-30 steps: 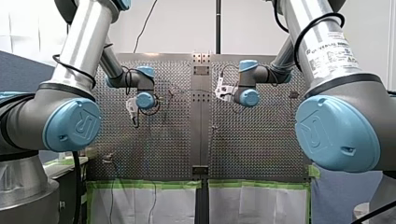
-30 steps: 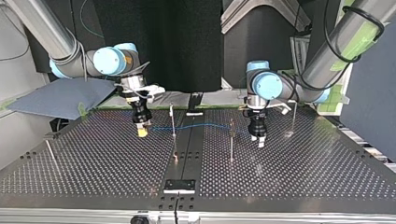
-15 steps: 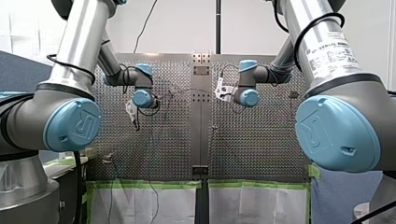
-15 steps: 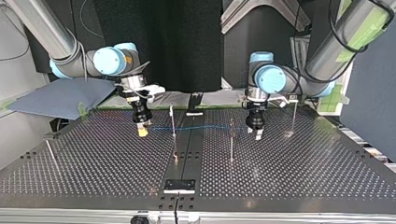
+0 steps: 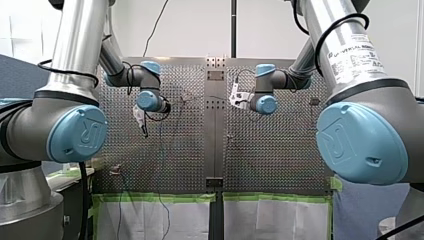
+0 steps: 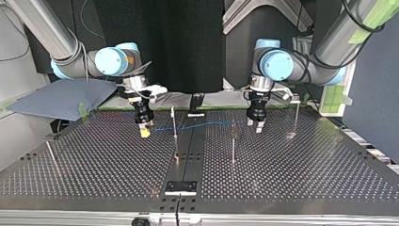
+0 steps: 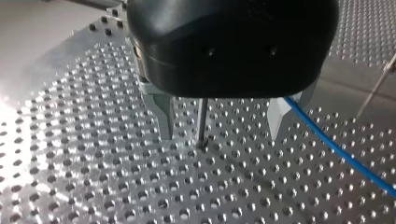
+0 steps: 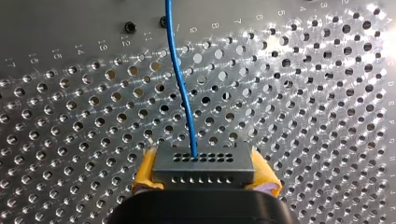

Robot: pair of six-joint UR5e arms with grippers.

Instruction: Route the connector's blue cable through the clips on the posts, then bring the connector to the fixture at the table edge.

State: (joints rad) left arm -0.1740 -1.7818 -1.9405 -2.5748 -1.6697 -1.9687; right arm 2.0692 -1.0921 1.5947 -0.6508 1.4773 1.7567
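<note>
In the top view my right gripper (image 6: pixel 145 132), with yellow pads, is shut on the grey connector (image 8: pixel 203 166). The blue cable (image 6: pixel 202 125) runs from it across the table, past a thin post (image 6: pixel 174 120) and a second post (image 6: pixel 233 136), to my left gripper (image 6: pixel 255 126). In the left wrist view that gripper (image 7: pixel 222 133) is open, with a thin metal pin (image 7: pixel 201 122) standing between its fingers. The cable (image 7: pixel 336 149) passes just outside one finger (image 7: pixel 278 116). The black fixture (image 6: pixel 180 187) sits at the table's near edge in the top view.
More thin posts stand at the top view's right (image 6: pixel 296 117) and left (image 6: pixel 51 153). A dark centre strip (image 6: pixel 190 146) runs down the perforated table (image 6: pixel 306 174). A blue-grey cloth (image 6: pixel 61 99) lies off the table's back left corner.
In the top view my left gripper has moved back toward the far edge and slightly left, up to the cable's end. My right gripper and the connector have stayed still.
</note>
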